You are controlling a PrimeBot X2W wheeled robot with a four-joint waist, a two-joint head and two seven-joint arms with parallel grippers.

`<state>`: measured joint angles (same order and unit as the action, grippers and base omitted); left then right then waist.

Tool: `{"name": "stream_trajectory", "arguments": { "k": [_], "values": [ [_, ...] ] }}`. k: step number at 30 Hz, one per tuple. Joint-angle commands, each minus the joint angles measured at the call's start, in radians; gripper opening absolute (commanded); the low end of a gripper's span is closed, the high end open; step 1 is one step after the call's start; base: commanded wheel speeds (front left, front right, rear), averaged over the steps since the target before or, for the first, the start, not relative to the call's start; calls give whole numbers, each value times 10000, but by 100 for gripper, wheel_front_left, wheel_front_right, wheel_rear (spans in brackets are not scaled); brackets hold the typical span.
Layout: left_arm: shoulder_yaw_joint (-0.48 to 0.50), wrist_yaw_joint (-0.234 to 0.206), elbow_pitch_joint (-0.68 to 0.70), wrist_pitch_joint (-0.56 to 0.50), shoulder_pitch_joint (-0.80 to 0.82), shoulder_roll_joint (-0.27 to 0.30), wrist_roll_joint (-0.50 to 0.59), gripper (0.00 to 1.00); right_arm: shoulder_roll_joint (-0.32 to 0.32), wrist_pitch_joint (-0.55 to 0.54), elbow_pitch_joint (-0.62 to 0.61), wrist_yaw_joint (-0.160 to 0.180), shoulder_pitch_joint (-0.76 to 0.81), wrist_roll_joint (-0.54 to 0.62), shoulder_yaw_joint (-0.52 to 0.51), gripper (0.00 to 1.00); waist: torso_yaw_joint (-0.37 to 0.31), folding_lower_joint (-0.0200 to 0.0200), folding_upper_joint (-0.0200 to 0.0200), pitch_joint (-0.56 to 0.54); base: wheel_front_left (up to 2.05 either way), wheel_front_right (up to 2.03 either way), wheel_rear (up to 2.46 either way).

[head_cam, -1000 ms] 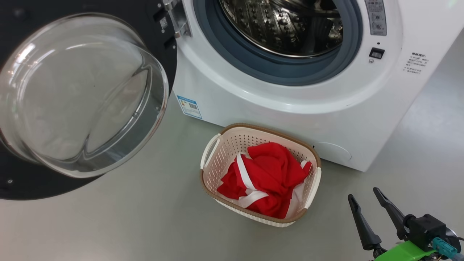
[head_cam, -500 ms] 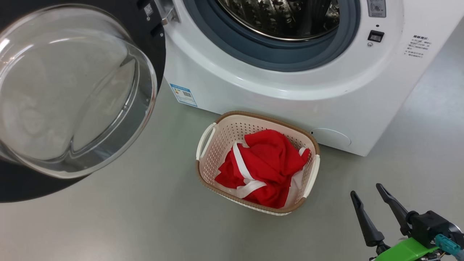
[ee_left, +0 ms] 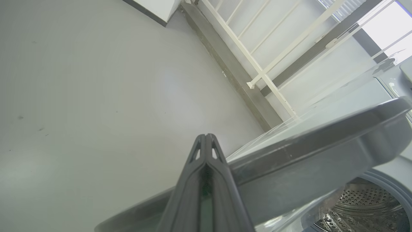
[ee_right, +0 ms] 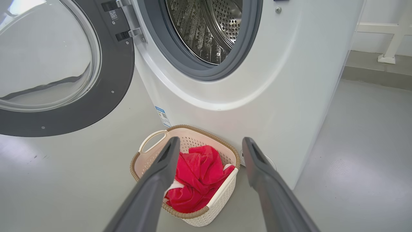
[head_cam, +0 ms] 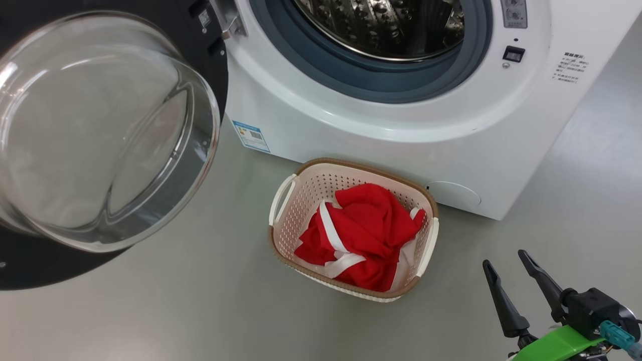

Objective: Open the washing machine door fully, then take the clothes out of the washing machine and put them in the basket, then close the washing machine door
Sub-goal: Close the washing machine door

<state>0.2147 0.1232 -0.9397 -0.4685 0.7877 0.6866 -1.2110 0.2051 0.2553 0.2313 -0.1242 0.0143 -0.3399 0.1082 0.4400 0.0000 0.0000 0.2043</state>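
The washing machine stands with its steel drum exposed. The washing machine door is swung out to the left, its glass bowl facing me and the black rim around it. On the floor in front sits the basket, with the red and white clothes heaped inside. My right gripper hovers open and holds nothing, low and to the right of the basket; the right wrist view looks past it at the basket and clothes. My left gripper is shut, right by the door's edge.
Grey floor spreads left of and in front of the basket. A blue label marks the machine's lower front. A white railing and a wall base run behind the door in the left wrist view.
The head view has shifted slightly, so the whole picture moved. The door, basket, clothes and right gripper keep their places relative to each other.
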Motion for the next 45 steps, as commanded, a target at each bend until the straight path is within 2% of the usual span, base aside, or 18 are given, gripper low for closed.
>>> {"name": "stream_trajectory", "arguments": {
  "k": [1,14,26,34,45],
  "values": [
    [-112,74,394,-383,-225,284,-128,0,33,65,-187,-65,-244,67,199,100,-37,0,0,-90,0,0,0],
    [-494,75,1856,-1675,-1208,525,-1119,0,-246,65,-119,-65,-126,7,151,100,-78,0,0,-627,0,0,0],
    [-621,75,3855,-2777,-2100,625,-2398,0,-544,65,-59,-65,10,-32,156,100,-53,0,0,-1095,0,0,0],
    [-734,75,5176,-3214,-2707,663,-2875,0,-638,65,-49,-65,59,-72,178,100,-83,0,0,-1295,0,0,0],
    [-1449,75,7430,-3476,-3336,279,-3092,0,-766,65,-69,-65,205,-101,122,100,-212,0,0,-1491,0,0,0]
  ]
}}
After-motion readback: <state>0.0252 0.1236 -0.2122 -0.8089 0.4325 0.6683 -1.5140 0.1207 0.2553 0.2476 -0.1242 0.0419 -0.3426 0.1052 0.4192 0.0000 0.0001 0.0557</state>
